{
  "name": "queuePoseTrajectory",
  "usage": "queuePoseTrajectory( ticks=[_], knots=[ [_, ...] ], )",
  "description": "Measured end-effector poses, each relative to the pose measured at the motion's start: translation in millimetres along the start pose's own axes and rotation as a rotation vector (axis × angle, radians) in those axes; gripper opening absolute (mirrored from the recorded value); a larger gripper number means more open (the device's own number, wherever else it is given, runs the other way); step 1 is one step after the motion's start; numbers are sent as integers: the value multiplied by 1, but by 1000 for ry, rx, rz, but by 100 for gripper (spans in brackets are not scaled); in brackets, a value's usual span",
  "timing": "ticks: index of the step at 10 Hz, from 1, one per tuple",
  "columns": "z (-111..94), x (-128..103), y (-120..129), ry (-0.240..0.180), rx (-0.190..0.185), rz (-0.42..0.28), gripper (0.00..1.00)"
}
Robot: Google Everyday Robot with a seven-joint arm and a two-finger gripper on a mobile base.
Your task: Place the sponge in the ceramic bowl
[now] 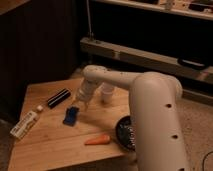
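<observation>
The sponge [70, 116] lies flat on the table [45, 147], left of its middle and well apart from the ceramic bowl [124, 131], which sits at the right edge near the front corner, partly hidden behind the arm [156, 115]; the gripper [80, 104] hangs just over the sponge's rear right corner, its fingers apart and holding nothing; a white cup [107, 93] stands just behind it, a black bar [59, 98] lies toward the left rear, and a carrot [97, 140] lies between sponge and bowl. A pinch on that corner alone could let the soft pad fold and slip; the wrist could knock the cup; a release short of the bowl could leave the sponge on the rim or off the edge.
</observation>
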Motion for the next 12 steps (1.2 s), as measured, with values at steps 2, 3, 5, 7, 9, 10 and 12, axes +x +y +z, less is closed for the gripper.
queuePoseTrajectory(
  ticks=[2,3,5,7,9,10,12],
  knots=[
    [6,1,3,5,-7,-14,65],
    [9,1,4,6,-11,-23,65],
    [14,2,5,1,-22,-42,65],
    [17,3,3,-10,-37,-63,65],
    [20,2,0,-15,-50,-79,65],
    [21,2,-1,-16,-57,-86,65],
    [23,1,0,-19,-66,-102,65]
  ],
)
